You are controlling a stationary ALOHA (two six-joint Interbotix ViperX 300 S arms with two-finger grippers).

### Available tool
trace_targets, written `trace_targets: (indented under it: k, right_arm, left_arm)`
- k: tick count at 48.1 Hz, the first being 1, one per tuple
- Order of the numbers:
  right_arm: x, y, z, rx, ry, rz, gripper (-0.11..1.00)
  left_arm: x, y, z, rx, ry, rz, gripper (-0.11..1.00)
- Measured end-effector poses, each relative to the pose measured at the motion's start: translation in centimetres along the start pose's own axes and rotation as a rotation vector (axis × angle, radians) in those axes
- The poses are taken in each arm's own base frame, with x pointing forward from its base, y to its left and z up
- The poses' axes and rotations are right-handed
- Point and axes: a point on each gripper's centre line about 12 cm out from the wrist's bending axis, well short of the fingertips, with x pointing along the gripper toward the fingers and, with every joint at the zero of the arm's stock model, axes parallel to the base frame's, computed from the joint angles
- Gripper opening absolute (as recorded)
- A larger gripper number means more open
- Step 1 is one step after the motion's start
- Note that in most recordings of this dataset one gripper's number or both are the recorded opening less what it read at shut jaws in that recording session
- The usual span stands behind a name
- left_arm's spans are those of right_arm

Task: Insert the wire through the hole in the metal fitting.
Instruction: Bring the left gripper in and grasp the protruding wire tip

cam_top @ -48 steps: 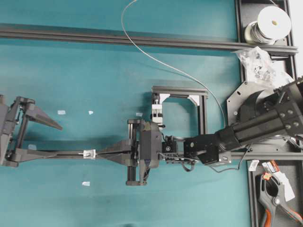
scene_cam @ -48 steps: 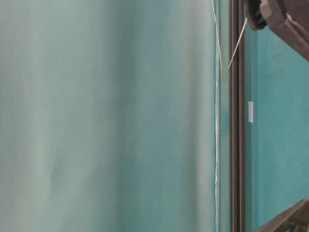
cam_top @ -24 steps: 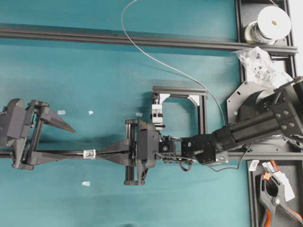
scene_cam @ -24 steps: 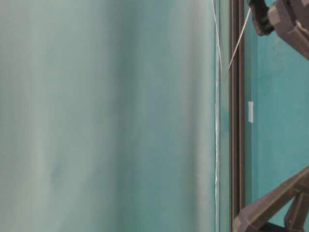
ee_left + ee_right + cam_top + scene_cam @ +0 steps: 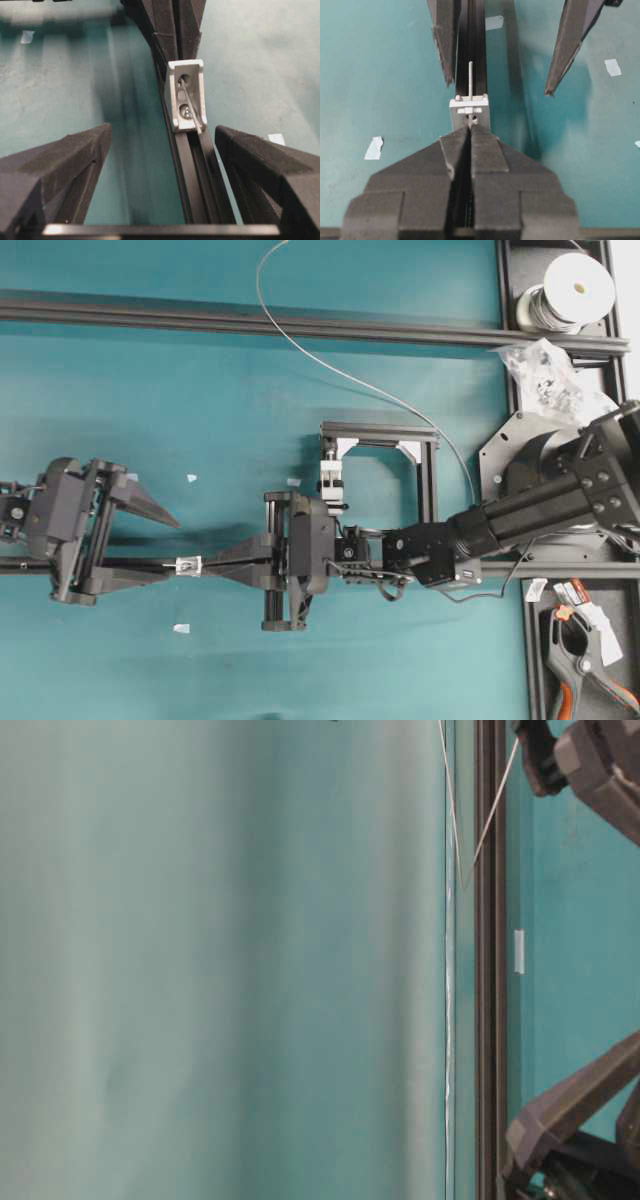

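Note:
The metal fitting [image 5: 188,565], a small silver bracket, sits on the black rail [image 5: 130,563]. My right gripper [image 5: 207,562] is shut on the wire [image 5: 350,378] just right of the fitting. In the right wrist view the shut tips [image 5: 470,128] touch the fitting [image 5: 469,107], and the wire's end [image 5: 470,75] pokes out past it. My left gripper [image 5: 173,551] stands open just left of the fitting, straddling the rail. In the left wrist view the fitting [image 5: 187,95] and the wire's end [image 5: 193,112] lie just beyond the wide-apart fingertips [image 5: 102,137].
A long black rail [image 5: 250,322] crosses the back. A black square frame [image 5: 380,430] with a white-and-silver clamp block [image 5: 331,480] stands behind my right gripper. A wire spool [image 5: 575,285], a parts bag [image 5: 545,370] and an orange-handled clamp [image 5: 585,660] lie right. Tape scraps [image 5: 181,628] dot the mat.
My left gripper has slid right along the rail toward the fitting, still open. The right gripper shifted slightly left, still shut on the wire.

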Motion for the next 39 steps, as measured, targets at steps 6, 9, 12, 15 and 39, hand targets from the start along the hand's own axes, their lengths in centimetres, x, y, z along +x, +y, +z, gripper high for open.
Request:
trace_targets:
  k: [6, 9, 12, 15, 39]
  right_arm:
    - [0.00, 0.01, 0.00, -0.001, 0.000, 0.001, -0.01]
    - [0.00, 0.01, 0.00, -0.001, 0.000, 0.001, -0.01]
    - [-0.02, 0.07, -0.02, -0.001, 0.000, 0.003, 0.00]
    - [-0.01, 0.02, 0.06, 0.001, -0.001, 0.001, -0.01]
    - [0.00, 0.01, 0.00, -0.001, 0.000, 0.001, -0.01]
  left_arm:
    - [0.21, -0.07, -0.02, 0.000, 0.003, -0.001, 0.68]
    - [0.21, -0.07, -0.02, 0.000, 0.003, -0.001, 0.63]
    - [0.21, -0.01, -0.02, 0.000, 0.003, 0.000, 0.56]
    - [0.21, -0.01, -0.02, 0.000, 0.003, 0.000, 0.47]
    - [0.18, -0.87, -0.08, 0.006, 0.004, -0.022, -0.05]
